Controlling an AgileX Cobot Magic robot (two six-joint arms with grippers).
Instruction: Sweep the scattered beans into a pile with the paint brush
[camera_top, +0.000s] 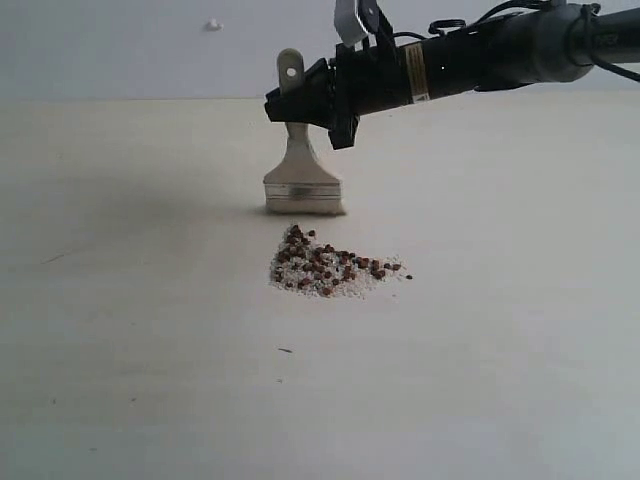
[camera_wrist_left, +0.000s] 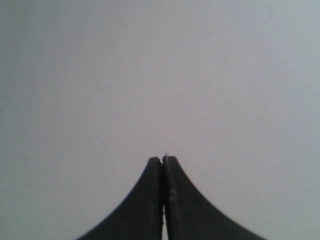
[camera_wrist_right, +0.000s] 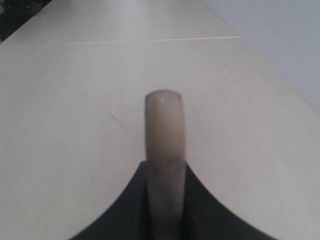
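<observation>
We're holding the brush (camera_top: 303, 185) upright with the right gripper (camera_top: 306, 103), jaws clamping the wooden handle just below its holed end. The bristles are pointing down and seem to be touching the table (camera_top: 500, 350). The beans (camera_top: 325, 265) are sitting in 1 loose pile mixed with whitish crumbs (camera_top: 350, 288), around the middle of the table, just on the near side of the brush with a small gap between. Our left gripper (camera_wrist_left: 162, 160) is facing a plain grey surface, jaws pressed fully together, gripping nothing.

The paint brush (camera_top: 302, 170) has a wooden handle (camera_top: 291, 68) and metal ferrule (camera_top: 303, 190); the table (camera_top: 500, 350) looks smooth, matt.
</observation>
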